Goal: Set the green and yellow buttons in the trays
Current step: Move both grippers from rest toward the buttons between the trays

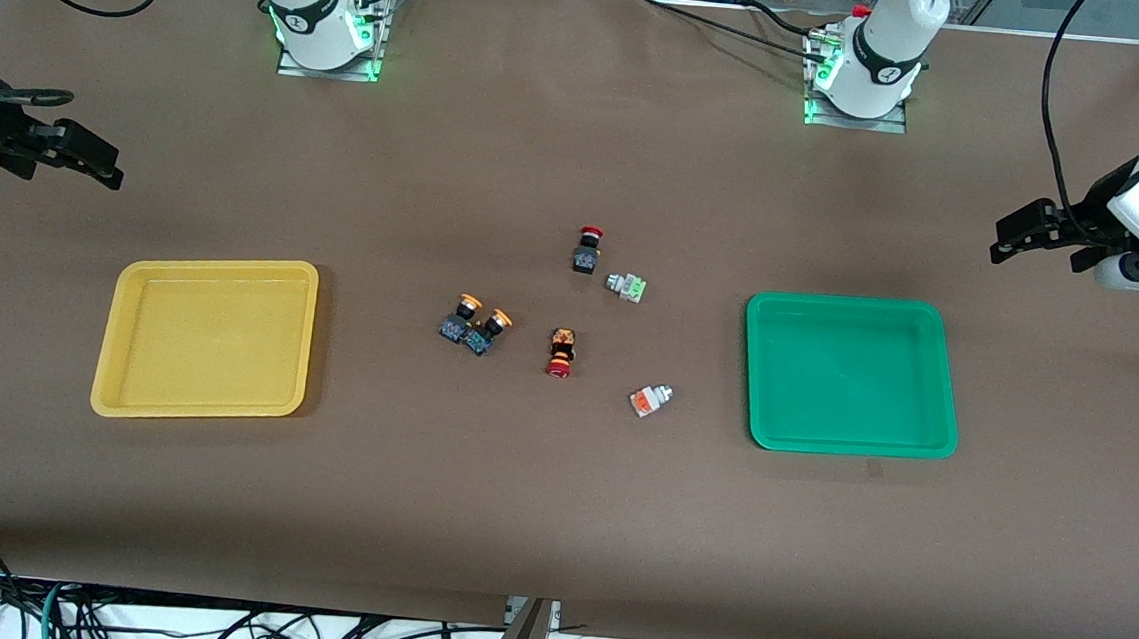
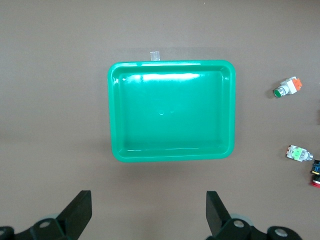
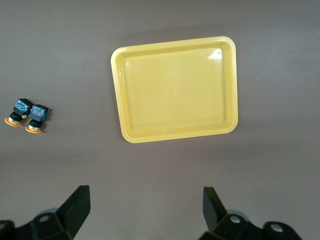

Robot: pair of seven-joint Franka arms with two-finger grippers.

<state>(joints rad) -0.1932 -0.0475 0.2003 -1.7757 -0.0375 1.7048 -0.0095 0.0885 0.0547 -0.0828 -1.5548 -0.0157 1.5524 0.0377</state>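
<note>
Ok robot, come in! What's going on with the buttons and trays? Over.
Left gripper and right gripper open, waiting at table ends. Yellow tray and green tray hold nothing. Yellow-capped buttons mid-table. Red-capped buttons mixed in.

Both arms wait, pulled back to the desk's (image 1: pixel 556 519) ends; the left gripper (image 2: pixel 148 212) hangs with fingers (image 2: pixel 80 210) spread wide, and the right gripper (image 3: pixel 146 210) likewise, fingers (image 3: pixel 212 202) wide apart

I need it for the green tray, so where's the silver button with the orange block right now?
The silver button with the orange block lies on the table between the red-capped button and the green tray, nearer the front camera than the red-capped button.
</note>
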